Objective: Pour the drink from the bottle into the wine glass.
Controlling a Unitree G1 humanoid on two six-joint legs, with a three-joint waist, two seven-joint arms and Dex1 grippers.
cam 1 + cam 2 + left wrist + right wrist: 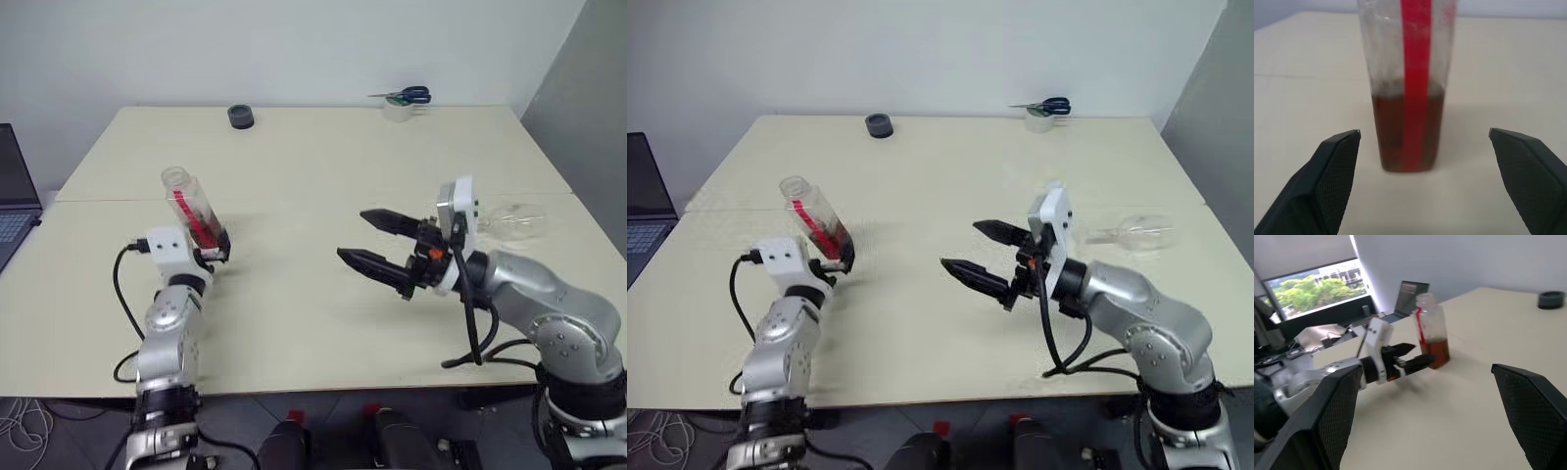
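The bottle (191,208) stands upright on the left part of the table, clear with a red label strip, and the reddish-brown drink (1406,131) fills its lower part. My left gripper (214,251) is open just in front of the bottle, with its fingers (1334,171) apart on either side and not touching it. My right gripper (353,235) hovers open over the table's middle, pointing left toward the bottle (1431,335), with nothing in it. The wine glass (1136,235) lies on its side on the table at the right, behind my right wrist.
A black round object (240,117) sits at the table's far edge. A tape roll with scissors on it (402,103) lies at the back right. A laptop (15,206) stands off the left edge. Cables hang from both wrists.
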